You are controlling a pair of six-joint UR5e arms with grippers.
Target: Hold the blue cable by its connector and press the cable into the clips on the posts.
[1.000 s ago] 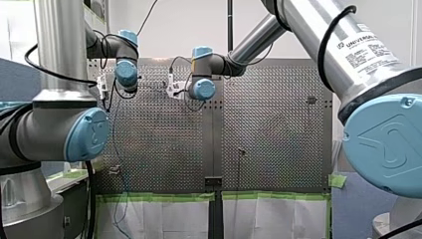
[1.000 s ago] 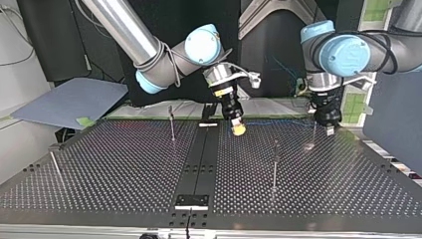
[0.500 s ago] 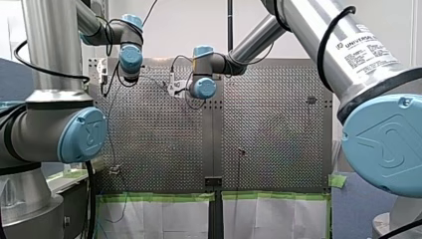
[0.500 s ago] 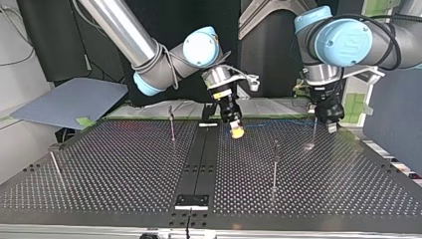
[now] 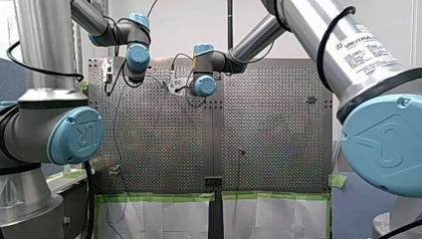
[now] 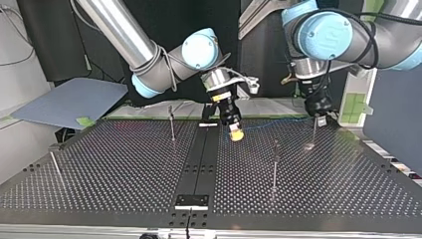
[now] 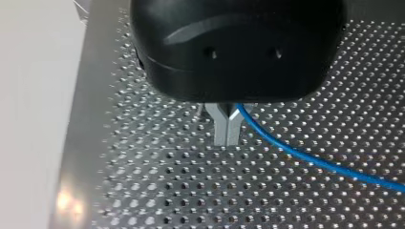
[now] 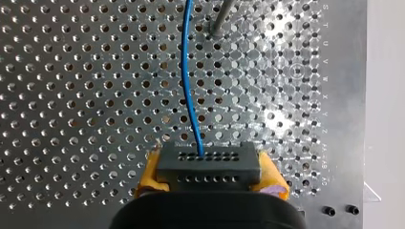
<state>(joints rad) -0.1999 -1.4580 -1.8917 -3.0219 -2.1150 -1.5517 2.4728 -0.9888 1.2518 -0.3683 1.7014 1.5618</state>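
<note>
At the top view's left, my right tool [image 6: 237, 133] grips the connector [image 8: 208, 164] in its yellow pads [image 8: 148, 179]. The blue cable [image 6: 278, 121] runs low over the tabletop [image 6: 124, 169] to my left tool [image 6: 321, 119], whose metal fingers [image 7: 220, 128] are closed on it.

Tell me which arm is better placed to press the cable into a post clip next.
Likely left: left gripper holds the blue cable beside a post; right gripper anchors the connector.

Desk [image 6: 99, 189]: posts [image 6: 171, 124] stand well apart across it. Along its far side in the top view, the cable [image 6: 278, 121] runs from the connector [image 8: 208, 164], held in my right pincer [image 6: 237, 134], to my left pincer [image 6: 322, 121], just beside the rightmost post [image 6: 314, 133].
</note>
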